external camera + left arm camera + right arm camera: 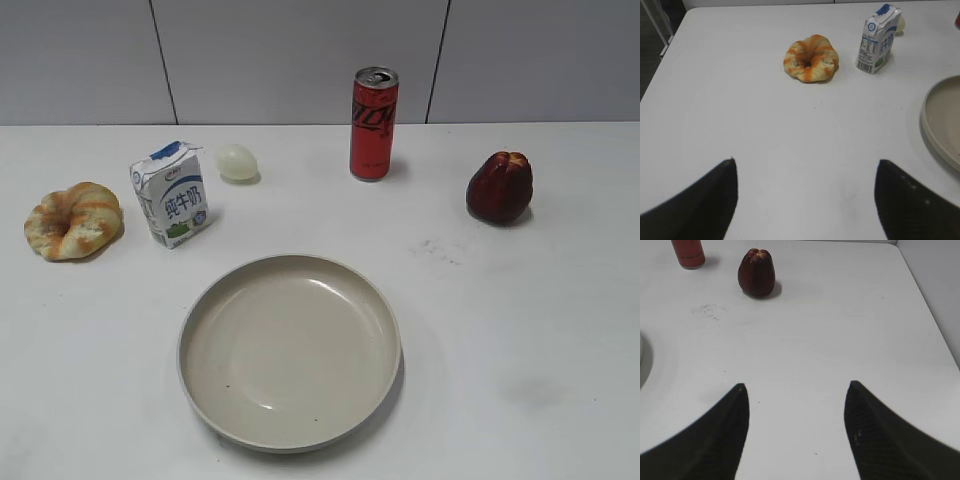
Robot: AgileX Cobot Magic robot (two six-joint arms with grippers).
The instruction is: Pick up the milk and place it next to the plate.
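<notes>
Standing upright on the white table [520, 330], the milk [170, 194] sits well ahead of the left gripper [805, 200] and off to its right, untouched, its barcode side turned toward that wrist camera. The left gripper hovers over bare tabletop with its two dark fingers spread wide and nothing between them. Ahead of it, nearer the middle of its view, lies a glazed bread ring [811, 58], just left of the milk but apart from it. The plate [290, 350] shows at the right edge of the left wrist view, closer to the gripper than the milk is, with a clear gap between carton and rim. A pale egg [238, 162] rests just behind the carton.

The right gripper [796, 432] is likewise parted and empty; far ahead to its left stand a dark red fruit [756, 273] and a red can [688, 252]
</notes>
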